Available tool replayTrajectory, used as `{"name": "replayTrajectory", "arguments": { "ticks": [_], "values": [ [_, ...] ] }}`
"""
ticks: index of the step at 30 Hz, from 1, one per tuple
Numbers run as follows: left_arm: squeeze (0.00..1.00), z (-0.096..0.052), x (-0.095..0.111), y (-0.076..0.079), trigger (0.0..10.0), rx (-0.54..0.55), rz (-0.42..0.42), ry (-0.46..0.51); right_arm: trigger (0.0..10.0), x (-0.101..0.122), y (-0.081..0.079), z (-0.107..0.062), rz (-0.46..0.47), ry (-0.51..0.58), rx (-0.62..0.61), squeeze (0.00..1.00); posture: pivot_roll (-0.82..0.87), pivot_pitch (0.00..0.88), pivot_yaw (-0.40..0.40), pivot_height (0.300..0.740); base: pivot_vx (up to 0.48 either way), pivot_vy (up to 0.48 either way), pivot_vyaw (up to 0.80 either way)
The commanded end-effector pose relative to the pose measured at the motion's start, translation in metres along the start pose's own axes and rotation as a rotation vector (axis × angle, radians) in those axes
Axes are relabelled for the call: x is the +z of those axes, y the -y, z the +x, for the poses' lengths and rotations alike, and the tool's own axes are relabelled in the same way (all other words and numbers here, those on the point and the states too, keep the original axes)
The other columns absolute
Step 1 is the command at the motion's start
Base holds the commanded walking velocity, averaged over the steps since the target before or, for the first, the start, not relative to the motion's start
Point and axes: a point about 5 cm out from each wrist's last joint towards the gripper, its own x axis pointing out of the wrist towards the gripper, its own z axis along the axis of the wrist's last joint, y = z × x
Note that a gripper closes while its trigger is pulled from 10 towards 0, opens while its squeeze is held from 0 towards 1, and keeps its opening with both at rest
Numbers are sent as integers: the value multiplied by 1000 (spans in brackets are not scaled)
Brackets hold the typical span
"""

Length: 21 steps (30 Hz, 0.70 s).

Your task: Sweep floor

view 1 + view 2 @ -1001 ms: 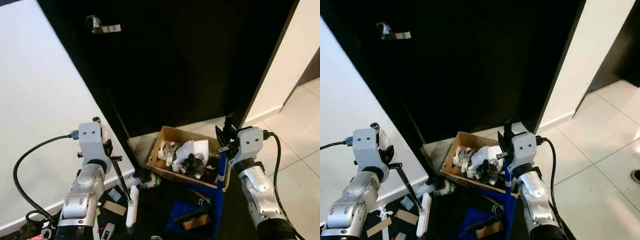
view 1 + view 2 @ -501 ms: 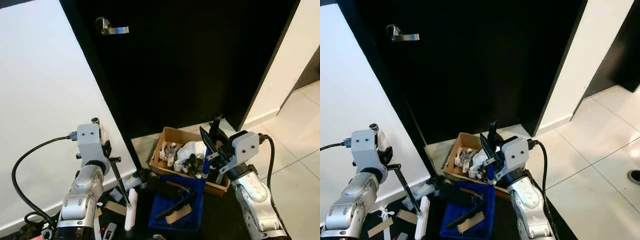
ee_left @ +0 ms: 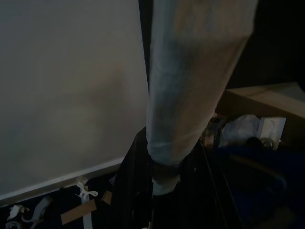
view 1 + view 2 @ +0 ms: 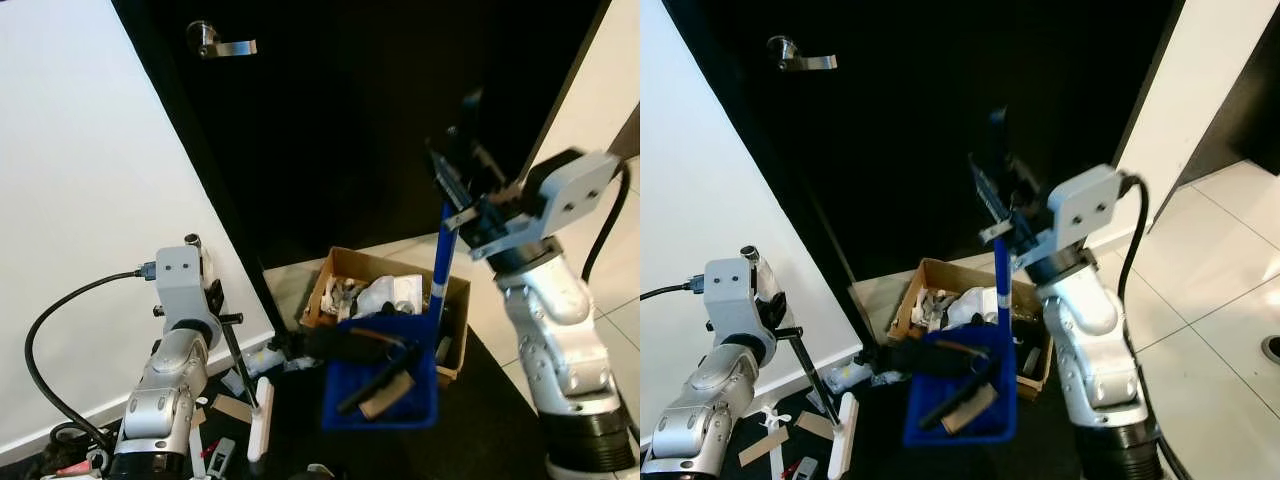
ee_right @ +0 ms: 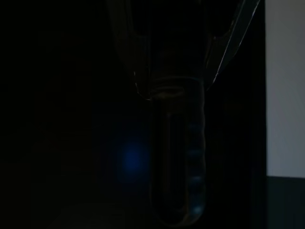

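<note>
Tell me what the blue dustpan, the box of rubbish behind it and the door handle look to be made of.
Blue dustpan: seemingly moulded plastic, uniform saturated colour, slightly glossy; its long handle is gripped by the right gripper.
Box: brown corrugated cardboard, matte, with raw-edged flaps.
Door handle: metal, probably brushed or polished steel, judging by its silvery reflections against the black door.

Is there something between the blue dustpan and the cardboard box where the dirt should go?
Nothing visible stands between them. The right claw holds the blue dustpan by its handle, lifted in front of the open cardboard box, which already holds trash.
</note>
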Motion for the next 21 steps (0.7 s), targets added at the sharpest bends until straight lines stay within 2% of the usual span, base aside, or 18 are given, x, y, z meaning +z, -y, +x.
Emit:
{"name": "replayTrajectory", "arguments": {
  "ticks": [1, 2, 7, 11, 21],
  "values": [
    [0, -1, 2, -4, 10000, 17, 24, 15, 10000, 8, 19, 4, -58, 30, -77, 0, 23, 176, 116, 740, 0, 0, 0],
    [0, -1, 2, -4, 10000, 17, 24, 15, 10000, 8, 19, 4, -58, 30, -77, 0, 23, 176, 116, 740, 0, 0, 0],
    [0, -2, 1, -3, 10000, 15, 25, 13, 10000, -2, 50, 3, -130, -27, -208, 0, 23, 176, 116, 740, 0, 0, 0],
    [0, -1, 2, -3, 10000, 13, 26, 14, 10000, -2, 68, 8, -204, 4, -292, 0, 35, 178, 121, 740, 0, 0, 0],
    [0, -6, 2, -3, 10000, 9, 41, 14, 10000, -15, 87, 24, -339, -7, -346, 0, 72, 190, 119, 740, 0, 0, 0]
  ]
}}
